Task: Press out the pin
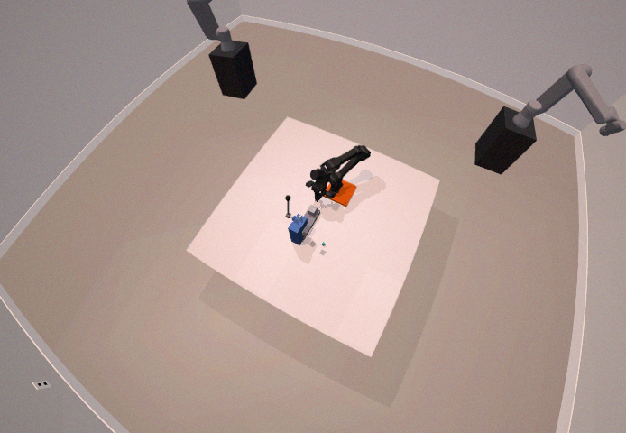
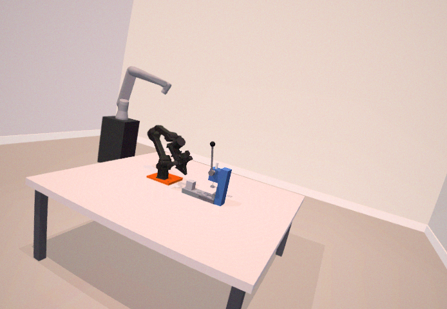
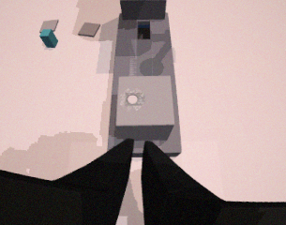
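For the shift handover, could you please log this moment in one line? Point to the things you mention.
tool (image 1: pixel 317 198) (image 2: pixel 185 173) (image 3: pixel 138 146): shut, empty | grey block (image 1: pixel 313 209) (image 2: pixel 190 184) (image 3: pixel 147 112): on bed | lever (image 1: pixel 288 206) (image 2: pixel 212 156): up

ok so besides the main stuff there's a small teal block (image 1: pixel 323 244) (image 3: pixel 49 38) near a couple of flat greyish squares on the desk (image 1: pixel 375 306) (image 2: pixel 140 233); two grey arms on black pedestals stand off on the floor, one of them bent over; there's also a wall outlet (image 1: pixel 41 384) down low.
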Motion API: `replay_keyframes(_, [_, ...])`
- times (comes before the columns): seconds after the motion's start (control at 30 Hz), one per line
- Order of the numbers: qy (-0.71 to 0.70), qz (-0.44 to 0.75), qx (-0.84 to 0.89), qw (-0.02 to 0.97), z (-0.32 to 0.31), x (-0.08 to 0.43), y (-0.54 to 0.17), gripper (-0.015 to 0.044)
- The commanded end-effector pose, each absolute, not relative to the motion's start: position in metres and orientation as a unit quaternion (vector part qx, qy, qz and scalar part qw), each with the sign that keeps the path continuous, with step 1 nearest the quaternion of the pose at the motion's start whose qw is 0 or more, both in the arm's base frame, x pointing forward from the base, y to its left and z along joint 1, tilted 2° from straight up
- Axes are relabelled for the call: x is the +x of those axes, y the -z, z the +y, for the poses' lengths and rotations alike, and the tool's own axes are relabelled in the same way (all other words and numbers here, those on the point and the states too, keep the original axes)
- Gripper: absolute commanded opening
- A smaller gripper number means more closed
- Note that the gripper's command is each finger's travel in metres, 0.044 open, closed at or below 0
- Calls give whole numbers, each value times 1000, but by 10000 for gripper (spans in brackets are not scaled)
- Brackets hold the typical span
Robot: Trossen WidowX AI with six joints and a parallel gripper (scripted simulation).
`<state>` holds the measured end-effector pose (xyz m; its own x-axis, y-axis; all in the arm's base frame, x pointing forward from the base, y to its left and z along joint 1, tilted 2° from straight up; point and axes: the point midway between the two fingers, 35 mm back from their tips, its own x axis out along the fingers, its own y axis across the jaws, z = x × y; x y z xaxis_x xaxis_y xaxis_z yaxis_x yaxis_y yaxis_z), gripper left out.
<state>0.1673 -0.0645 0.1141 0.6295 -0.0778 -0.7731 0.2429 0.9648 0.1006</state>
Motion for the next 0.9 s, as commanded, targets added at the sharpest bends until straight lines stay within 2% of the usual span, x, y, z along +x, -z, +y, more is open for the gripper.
replay_keyframes(0.0, [60,393,19,917,-65,169,-109,30])
replay_keyframes(0.87, [60,393,19,917,-69,169,-58,30])
